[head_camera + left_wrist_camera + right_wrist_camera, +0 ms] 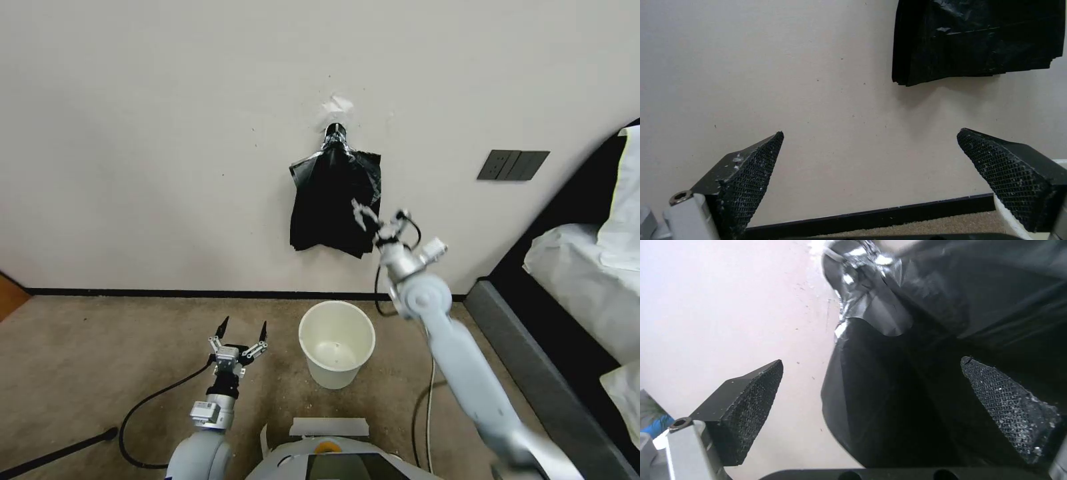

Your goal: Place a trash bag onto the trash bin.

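The cream-white trash bin (pixel 333 377) stands upright and open-mouthed on the carpet near the wall; a sliver of its rim (pixel 1004 215) shows beside my left gripper. A flat black bag bundle (pixel 329 200) (pixel 978 36) (pixel 907 390) hangs on the wall above it from a silvery-taped top (pixel 333 135). A single trash bag is hidden in that bundle. My right gripper (pixel 381 217) (pixel 871 364) is raised and open at the bundle's lower right edge, one finger over the plastic, gripping nothing. My left gripper (pixel 244 323) (pixel 870 133) is open and empty, low to the left of the bin.
A bed (pixel 580 267) with white bedding and a dark frame fills the right side. Grey wall sockets (pixel 512 165) sit to the right of the bundle. Black cables (pixel 153 400) trail over the carpet on the left, and a dark baseboard (pixel 167 292) runs along the wall.
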`<state>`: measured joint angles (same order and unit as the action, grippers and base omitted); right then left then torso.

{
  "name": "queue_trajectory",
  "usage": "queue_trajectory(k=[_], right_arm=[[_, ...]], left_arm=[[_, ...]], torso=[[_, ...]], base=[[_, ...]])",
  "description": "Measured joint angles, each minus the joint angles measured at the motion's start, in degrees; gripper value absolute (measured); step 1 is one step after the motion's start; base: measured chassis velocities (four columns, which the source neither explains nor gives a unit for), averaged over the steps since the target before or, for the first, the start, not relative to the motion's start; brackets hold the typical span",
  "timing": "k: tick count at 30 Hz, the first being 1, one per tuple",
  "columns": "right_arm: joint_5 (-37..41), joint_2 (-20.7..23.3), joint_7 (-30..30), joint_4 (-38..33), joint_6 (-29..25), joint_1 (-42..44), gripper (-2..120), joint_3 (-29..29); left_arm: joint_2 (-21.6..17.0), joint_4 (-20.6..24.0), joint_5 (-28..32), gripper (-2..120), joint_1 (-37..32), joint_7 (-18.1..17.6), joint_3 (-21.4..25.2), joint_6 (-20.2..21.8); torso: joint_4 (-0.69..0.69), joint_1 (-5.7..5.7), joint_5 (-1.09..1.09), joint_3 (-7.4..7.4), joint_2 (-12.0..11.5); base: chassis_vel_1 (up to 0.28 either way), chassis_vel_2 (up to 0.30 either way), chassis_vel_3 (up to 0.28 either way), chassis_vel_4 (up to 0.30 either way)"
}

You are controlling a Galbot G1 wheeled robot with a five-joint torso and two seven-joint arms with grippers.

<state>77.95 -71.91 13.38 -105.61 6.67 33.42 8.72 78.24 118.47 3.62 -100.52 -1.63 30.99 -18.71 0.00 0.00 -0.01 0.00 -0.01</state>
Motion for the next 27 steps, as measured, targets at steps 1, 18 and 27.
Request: queue_trajectory(k=[1, 18, 27], right_arm=[[0.0, 0.0, 0.0, 0.0, 0.0, 0.0, 100, 0.0], [8.25, -4.94, -3.51, 12.12, 1.82, -8.5, 100, 0.76], [5.45, -6.13, -5.4, 14.78, 1.92, -11.8, 100, -0.05]], left_arm=[[0.0, 0.0, 0.0, 100, 0.0, 0.0, 0.0, 0.0], [0.54, 0.84, 1.49, 100, 0.14, -0.17, 0.94, 0.06], [0.6, 0.62, 1.53, 100, 0.4, -0.15, 0.75, -0.03]], torso=[[0.0, 0.0, 0.0, 0.0, 0.0], [-0.01, 0.0, 0.01, 0.0, 0.0], [0.01, 0.0, 0.01, 0.0, 0.0]], base=[[0.0, 0.0, 0.0, 0.0], [0.0, 0.0, 0.0, 0.0], [0.0, 0.0, 0.0, 0.0]])
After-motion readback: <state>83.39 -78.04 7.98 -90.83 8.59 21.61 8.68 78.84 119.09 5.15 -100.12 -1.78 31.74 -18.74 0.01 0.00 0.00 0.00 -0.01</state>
